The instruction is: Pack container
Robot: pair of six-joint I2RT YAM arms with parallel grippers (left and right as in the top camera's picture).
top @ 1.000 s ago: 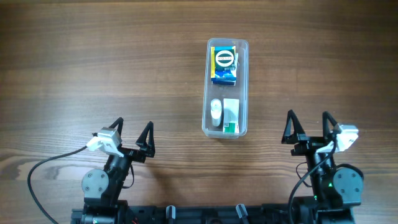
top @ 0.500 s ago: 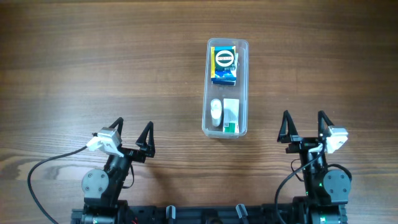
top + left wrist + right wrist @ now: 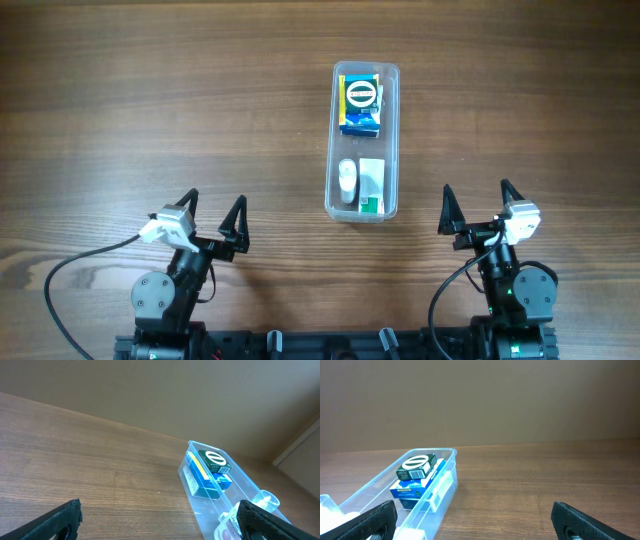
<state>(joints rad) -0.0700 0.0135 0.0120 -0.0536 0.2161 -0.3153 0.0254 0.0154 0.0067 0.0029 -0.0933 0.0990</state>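
The clear plastic container (image 3: 392, 140) stands lengthwise at the table's middle. It holds a green box with a white oval (image 3: 361, 93) on a blue box (image 3: 359, 124) at its far end, and a small clear bottle (image 3: 347, 180) beside a white and green box (image 3: 372, 184) at its near end. The container also shows in the left wrist view (image 3: 202, 507) and the right wrist view (image 3: 445, 482). My left gripper (image 3: 213, 213) is open and empty, well to the container's near left. My right gripper (image 3: 477, 205) is open and empty, to its near right.
The wooden table (image 3: 150, 110) stretches bare on both sides of the container. A black cable (image 3: 75, 268) loops at the left arm's base. A plain wall (image 3: 480, 400) rises behind the table's far edge.
My right gripper has shifted left, toward the container's near end, and stays open. The left arm and the container's contents have not moved.
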